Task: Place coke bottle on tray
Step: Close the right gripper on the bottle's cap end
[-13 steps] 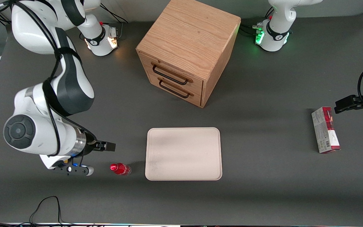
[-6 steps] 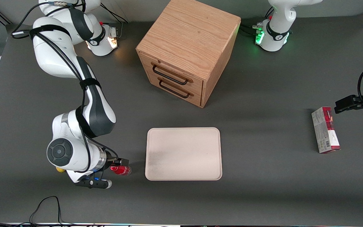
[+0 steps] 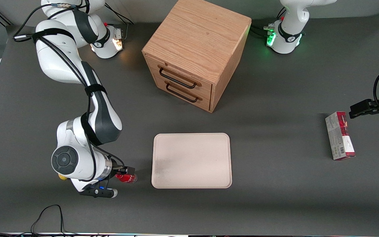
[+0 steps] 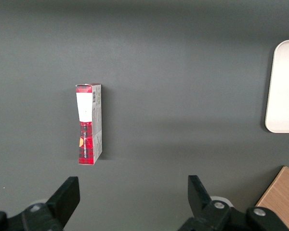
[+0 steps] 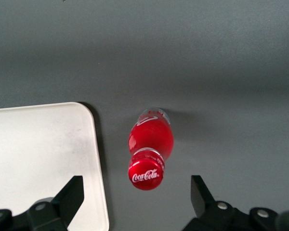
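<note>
Directly under the gripper [image 5: 133, 195] stands the bottle [image 5: 151, 148], upright on the table [image 3: 275, 184] between spread fingers [image 5: 67, 197] that do not touch it. Just beside them lies the tray [image 3: 191, 160].

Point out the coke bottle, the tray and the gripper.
coke bottle [image 5: 151, 144], right wrist view, red label.
tray [image 3: 192, 160], front view, bare flat middle.
gripper [image 5: 137, 197], right wrist view, open, above the bottle.

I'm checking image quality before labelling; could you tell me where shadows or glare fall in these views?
Front view: the tray has a greyish shaded corner nearest the coke bottle, where the gripper sits. Right wrist view: soft dark shadow beside the tray's edge; bottle sharp, jaws open, no glare.
</note>
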Controlling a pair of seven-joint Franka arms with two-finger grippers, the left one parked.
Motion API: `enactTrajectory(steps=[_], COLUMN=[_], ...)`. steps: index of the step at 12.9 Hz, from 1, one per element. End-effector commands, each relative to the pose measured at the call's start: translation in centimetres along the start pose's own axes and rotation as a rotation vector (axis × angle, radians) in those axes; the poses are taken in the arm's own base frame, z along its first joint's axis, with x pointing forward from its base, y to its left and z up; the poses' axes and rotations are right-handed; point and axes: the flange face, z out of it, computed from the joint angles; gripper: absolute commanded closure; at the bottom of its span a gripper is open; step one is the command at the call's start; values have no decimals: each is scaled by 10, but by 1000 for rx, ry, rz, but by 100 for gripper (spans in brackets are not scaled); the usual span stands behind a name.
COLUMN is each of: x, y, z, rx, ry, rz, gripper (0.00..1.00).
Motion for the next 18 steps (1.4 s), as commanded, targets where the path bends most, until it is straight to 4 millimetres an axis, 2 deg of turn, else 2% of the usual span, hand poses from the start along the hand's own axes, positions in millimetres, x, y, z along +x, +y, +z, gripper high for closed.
enactTrajectory(steps=[1, 4, 5, 6, 7, 8, 9, 16, 18], x=[7, 7, 7, 8, 8, 8, 8, 7, -2], y=[2, 3, 4, 4, 4, 5, 4, 3, 5], z=[-1, 5, 6, 6, 6, 6, 6, 6, -2], rx=[-7, -21, -23, -22, -22, -21, -20, -18, -36], ry=[27, 24, 23, 26, 26, 25, 24, 18, -37], rz=[-38, -51, -50, -50, -50, -48, -44, -37, -36], gripper=[2, 2, 5, 13, 27, 60, 100, 100, 100])
